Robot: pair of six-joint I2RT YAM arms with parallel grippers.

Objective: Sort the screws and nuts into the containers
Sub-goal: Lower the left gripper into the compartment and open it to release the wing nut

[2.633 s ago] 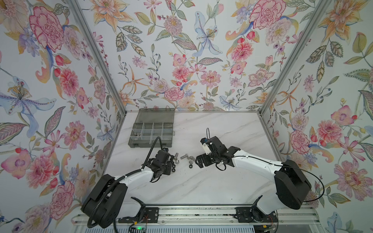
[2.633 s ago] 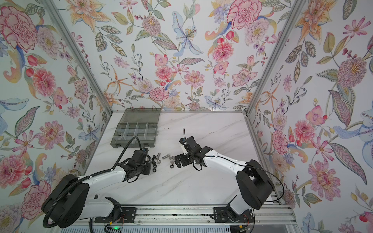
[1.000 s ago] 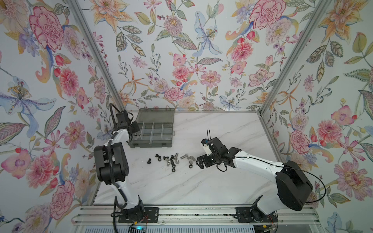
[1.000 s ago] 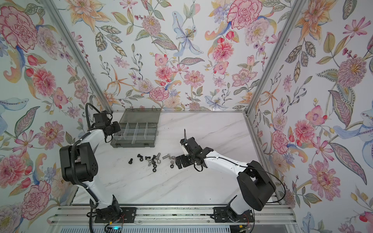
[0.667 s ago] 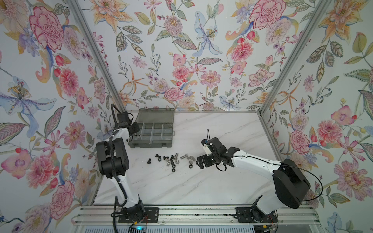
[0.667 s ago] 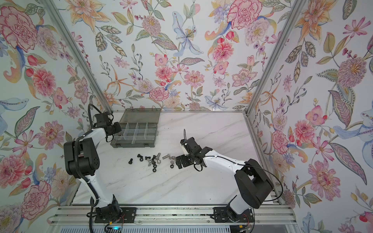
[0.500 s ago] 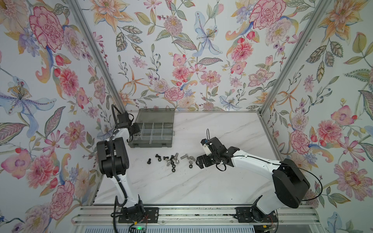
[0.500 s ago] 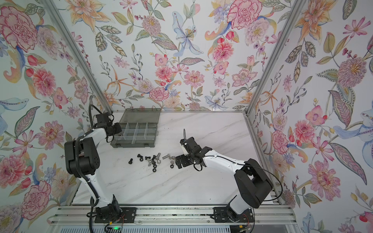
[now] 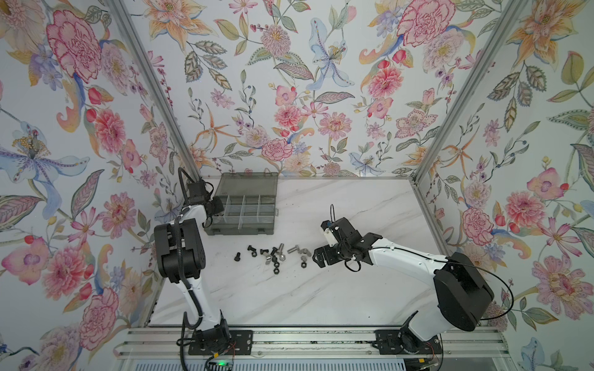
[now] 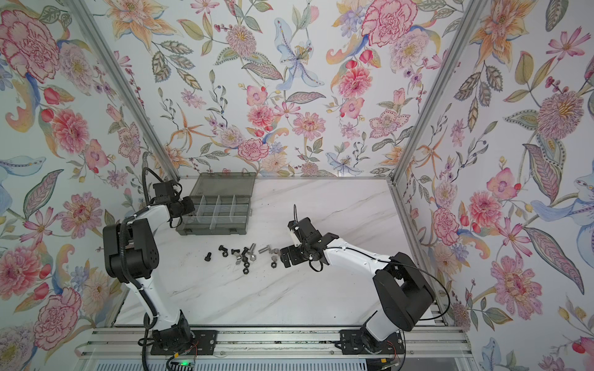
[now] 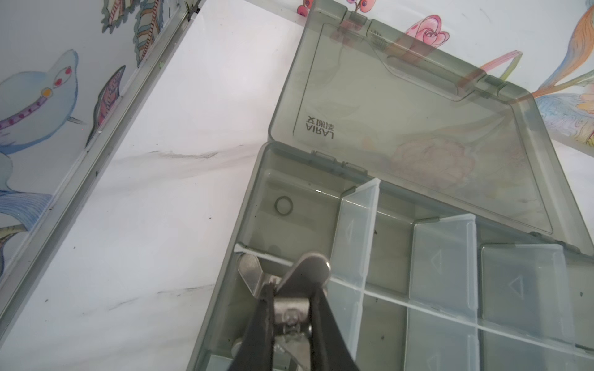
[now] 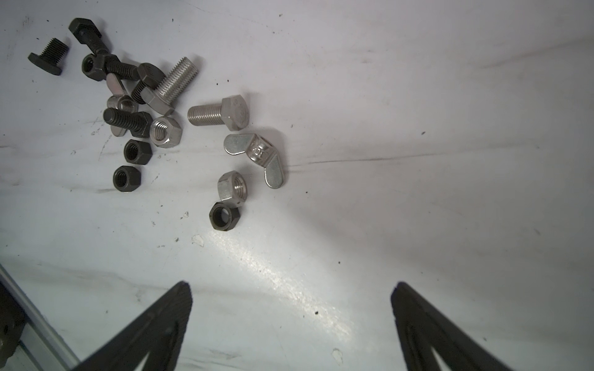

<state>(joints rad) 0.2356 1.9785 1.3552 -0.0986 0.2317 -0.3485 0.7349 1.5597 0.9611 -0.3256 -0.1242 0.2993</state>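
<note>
- left claw (image 11: 291,297) is pinched shut on a silver wing-shaped metal nut (image 11: 251,273); it holds it above the smoky-grey translucent plastic organiser box (image 9: 239,230) at the far-left corner of the white marble-look bench (image 9: 321,298)
- change: a few seconds back that claw was down in the loose pile of black and silver screws and nuts (image 9: 273,253) mid-bench; it has since carried the nut to the box end nearest the bench's left edge; over the last second it has barely shifted
- my read: pick and carry are done, only the release is left; the nut hangs over a divider between end cells, so I can't tell which cell gets it
- right claw (image 12: 291,284) has stayed put just right of the pile; jaws wide apart, empty
- pile is still unsorted, including a second silver wing nut (image 12: 257,154) and a silver hex-head bolt (image 12: 221,114); most of the sort looks still ahead
</note>
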